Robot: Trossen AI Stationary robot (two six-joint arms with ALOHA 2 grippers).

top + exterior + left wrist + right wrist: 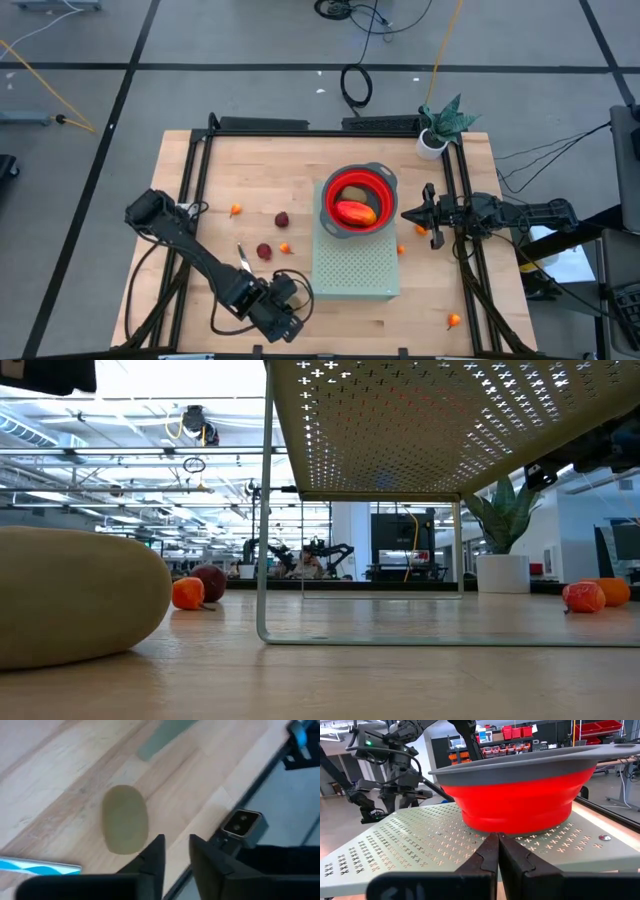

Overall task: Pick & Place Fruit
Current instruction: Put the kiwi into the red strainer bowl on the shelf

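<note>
The left claw hovers with fingers slightly parted and empty, near the tabletop's front edge. A brown-green oval fruit lies on the wood just ahead of the fingertips, its long axis pointing roughly toward them. The right claw, clenched shut beside the red bowl, is much farther off.

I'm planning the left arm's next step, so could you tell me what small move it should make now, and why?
Probably open the left hand wider and ease it over the brown-green oval fruit. Its fingers are only slightly apart, narrower than the fruit, which lies loose on the table just ahead of them, not yet in the red bowl.
</note>
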